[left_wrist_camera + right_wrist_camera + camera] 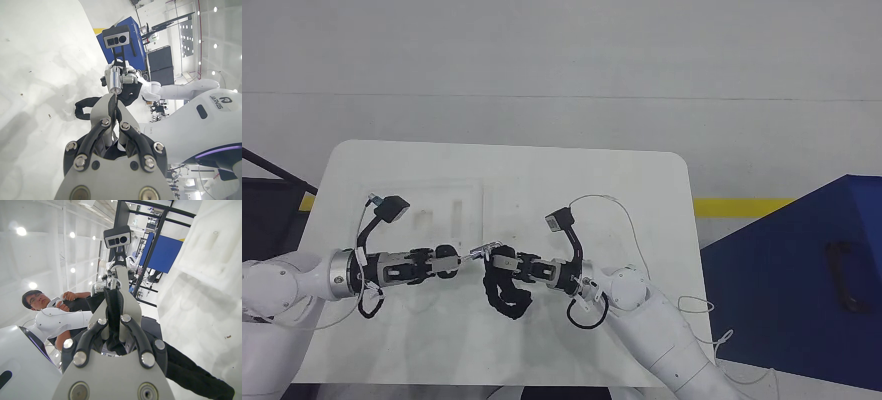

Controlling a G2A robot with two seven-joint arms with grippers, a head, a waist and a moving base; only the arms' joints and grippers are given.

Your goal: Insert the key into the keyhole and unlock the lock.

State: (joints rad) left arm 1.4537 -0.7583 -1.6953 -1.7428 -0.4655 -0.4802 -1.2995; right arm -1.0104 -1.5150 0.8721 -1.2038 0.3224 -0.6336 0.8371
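Observation:
Above the table's middle, my two grippers meet tip to tip. My left gripper (113, 98) (464, 258) is shut on the key (114, 109), a thin dark blade seen edge-on. The key's tip sits at the keyhole in the end face of the silver lock (115, 81) (487, 250). The lock hangs on a black strap (113, 302) (507, 295). My right gripper (113, 289) (500, 262) is shut on that strap just behind the lock (99, 288). How deep the key sits in the keyhole is hidden.
A white foam tray (447, 215) with shallow recesses lies on the white table (642, 200) behind the left arm. The strap's loose loop (83, 111) dangles toward the tabletop. A blue box (802, 270) stands off the table's right edge.

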